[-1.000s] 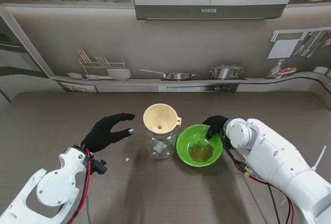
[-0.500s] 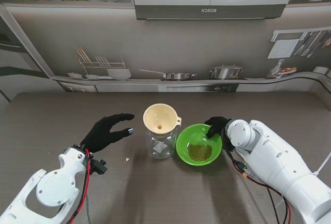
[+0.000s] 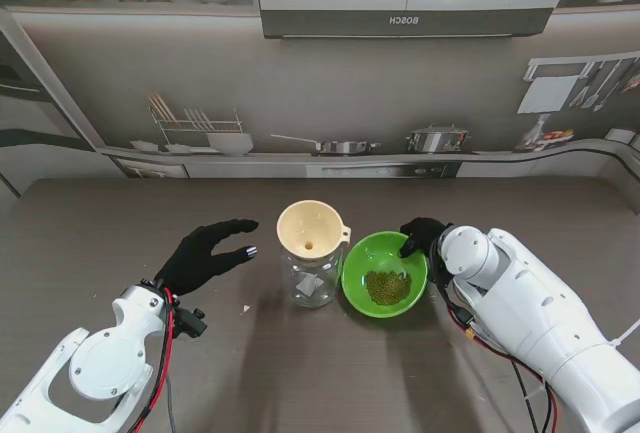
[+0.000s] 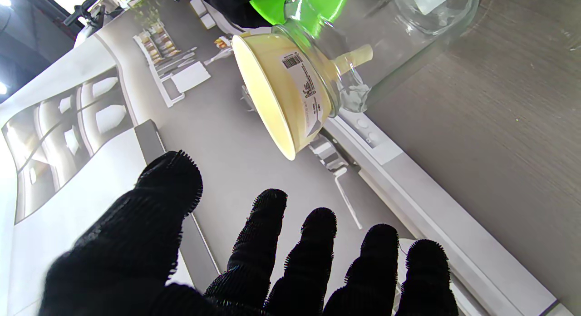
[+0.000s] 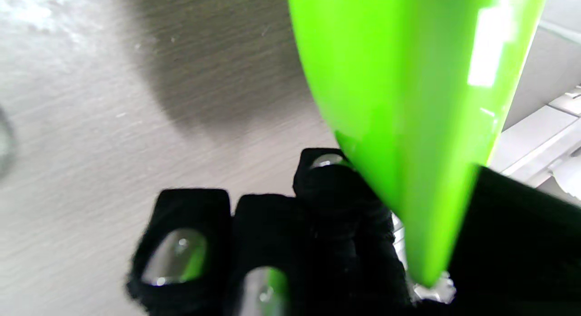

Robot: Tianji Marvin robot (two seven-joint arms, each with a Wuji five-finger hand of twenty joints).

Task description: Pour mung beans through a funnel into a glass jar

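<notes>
we have the funnel (image 3: 311, 228) already seated in the mouth of the glass jar (image 3: 309, 283), and no beans show inside the jar. our right hand (image 3: 420, 238) pinches the rim of the green bowl (image 3: 385, 278) at its 2 o'clock edge, the bowl just beside the jar at the jar's 3 o'clock. the mung beans (image 3: 386, 286) lie heaped in the bowl's middle, so the pour is not yet done. the jar stands upright, long axis vertical, funnel mouth facing up, spout pointing down into the jar. our left hand (image 3: 207, 254) hovers spread and empty at the jar's 9 o'clock, near but apart.
</notes>
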